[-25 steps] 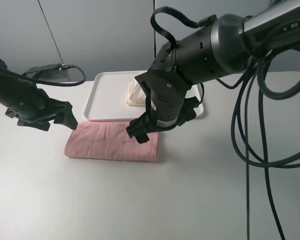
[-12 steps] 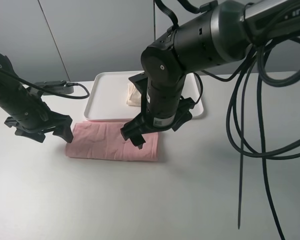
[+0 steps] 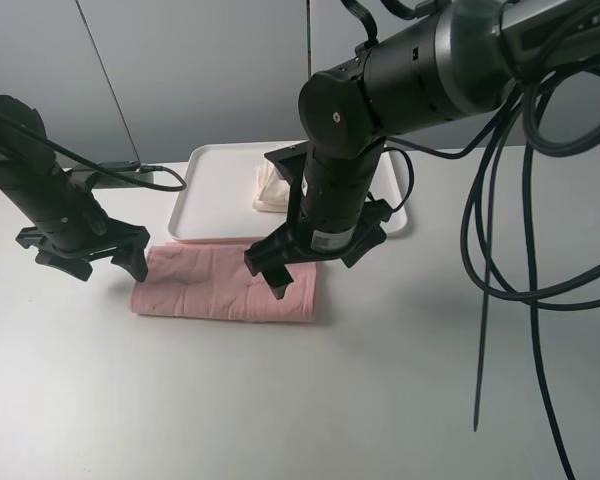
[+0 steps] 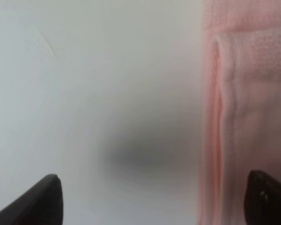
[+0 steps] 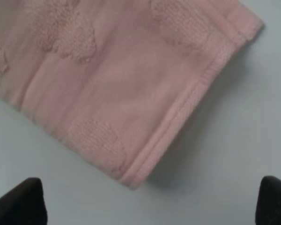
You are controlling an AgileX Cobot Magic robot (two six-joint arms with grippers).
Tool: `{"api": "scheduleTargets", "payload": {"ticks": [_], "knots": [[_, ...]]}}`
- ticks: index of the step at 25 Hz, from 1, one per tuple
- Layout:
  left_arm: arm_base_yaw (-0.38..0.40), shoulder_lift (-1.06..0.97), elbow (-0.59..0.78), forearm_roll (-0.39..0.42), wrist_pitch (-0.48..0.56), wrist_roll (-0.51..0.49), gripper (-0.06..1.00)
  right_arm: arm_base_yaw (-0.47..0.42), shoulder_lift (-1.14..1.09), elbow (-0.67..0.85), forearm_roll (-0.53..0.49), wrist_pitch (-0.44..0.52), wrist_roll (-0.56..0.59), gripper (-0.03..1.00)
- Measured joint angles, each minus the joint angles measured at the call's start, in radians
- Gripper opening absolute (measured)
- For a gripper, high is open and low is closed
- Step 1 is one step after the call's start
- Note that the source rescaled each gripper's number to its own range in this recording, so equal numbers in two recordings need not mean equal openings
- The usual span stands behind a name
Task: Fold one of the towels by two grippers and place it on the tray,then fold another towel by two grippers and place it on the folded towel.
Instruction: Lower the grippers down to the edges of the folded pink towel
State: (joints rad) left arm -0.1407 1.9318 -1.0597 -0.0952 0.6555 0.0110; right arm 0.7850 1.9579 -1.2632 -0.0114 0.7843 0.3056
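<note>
The pink towel (image 3: 215, 284) lies folded into a long strip on the table, just in front of the tray (image 3: 202, 205). The cream towel (image 3: 269, 187) sits folded on the tray, partly hidden behind the right arm. My left gripper (image 3: 92, 262) hangs open at the strip's left end; in the left wrist view one fingertip (image 4: 268, 198) is over the pink towel (image 4: 250, 93) and the other over bare table. My right gripper (image 3: 313, 262) stands open above the strip's right end, with the pink towel's corner (image 5: 131, 173) below it. Neither gripper holds anything.
Black cables (image 3: 500, 240) loop down from the right arm over the right side of the table. A dark cable and a grey box (image 3: 130, 172) are mounted on the left arm, beside the tray. The table's front is bare white surface.
My left gripper has moved down and turned downward at the pink towel's left end. The right gripper has shifted slightly over the right end. The towels have not moved.
</note>
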Motion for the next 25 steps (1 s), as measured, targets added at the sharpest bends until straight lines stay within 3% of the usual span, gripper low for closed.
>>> {"api": "scheduleTargets", "payload": {"ticks": [25], "knots": [[0.0, 0.141, -0.089, 0.008, 0.04, -0.011, 0.99, -0.002, 0.0, 0.0, 0.035, -0.023, -0.012, 0.96]]}}
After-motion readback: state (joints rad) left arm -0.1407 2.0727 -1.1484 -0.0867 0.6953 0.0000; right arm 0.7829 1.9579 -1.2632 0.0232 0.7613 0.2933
